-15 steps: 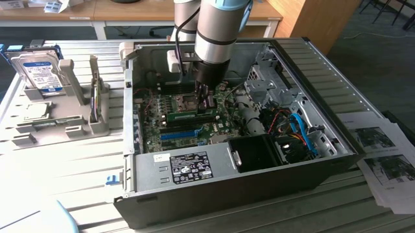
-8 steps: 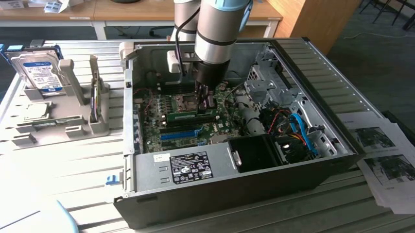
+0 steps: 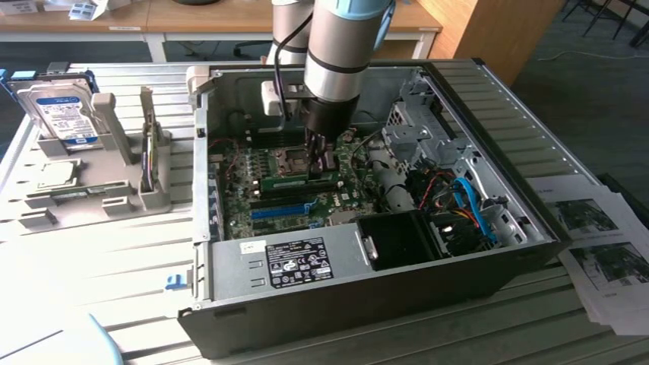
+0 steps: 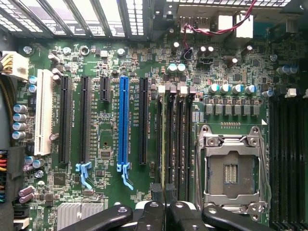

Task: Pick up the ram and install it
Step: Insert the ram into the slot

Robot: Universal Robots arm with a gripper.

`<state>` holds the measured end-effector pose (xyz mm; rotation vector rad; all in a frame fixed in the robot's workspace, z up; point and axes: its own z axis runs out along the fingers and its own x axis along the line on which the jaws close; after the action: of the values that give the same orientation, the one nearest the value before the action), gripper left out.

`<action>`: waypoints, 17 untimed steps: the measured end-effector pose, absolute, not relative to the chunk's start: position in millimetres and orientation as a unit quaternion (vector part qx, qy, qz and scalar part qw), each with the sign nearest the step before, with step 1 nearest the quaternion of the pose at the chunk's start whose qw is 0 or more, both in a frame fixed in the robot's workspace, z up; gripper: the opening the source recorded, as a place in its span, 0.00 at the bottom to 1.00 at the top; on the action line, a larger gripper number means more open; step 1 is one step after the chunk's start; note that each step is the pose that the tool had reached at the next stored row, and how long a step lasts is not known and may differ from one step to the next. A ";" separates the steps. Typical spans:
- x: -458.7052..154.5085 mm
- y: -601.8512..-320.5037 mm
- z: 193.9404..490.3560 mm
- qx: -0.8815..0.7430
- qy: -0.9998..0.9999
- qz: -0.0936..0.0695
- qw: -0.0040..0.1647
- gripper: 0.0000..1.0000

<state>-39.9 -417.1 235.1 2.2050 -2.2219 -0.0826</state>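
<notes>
Your gripper (image 3: 324, 166) reaches into the open grey sheet-metal case (image 3: 235, 268), its dark fingers pinched onto the ram (image 3: 289, 182), you see the thin green stick standing on edge among black slots (image 4: 181, 144) on the green motherboard (image 4: 108, 130), beside the square metal socket (image 4: 231, 171)

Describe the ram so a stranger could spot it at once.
Start at the open computer case and look down at its green motherboard. Directly under the gripper stands the ram, a thin green stick with dark chips, set on edge. Unlike the bright blue slot strip nearby, it is green and carries chips.
</notes>
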 end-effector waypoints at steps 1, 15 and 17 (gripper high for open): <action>-39.9 -417.2 234.7 0.704 -0.710 -0.026 0.005 0.11; -39.8 -417.3 234.0 0.702 -0.711 -0.026 0.005 0.11; -39.8 -417.3 234.0 0.702 -0.711 -0.026 0.005 0.11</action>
<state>-39.8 -417.3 234.0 2.1991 -2.2272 -0.0821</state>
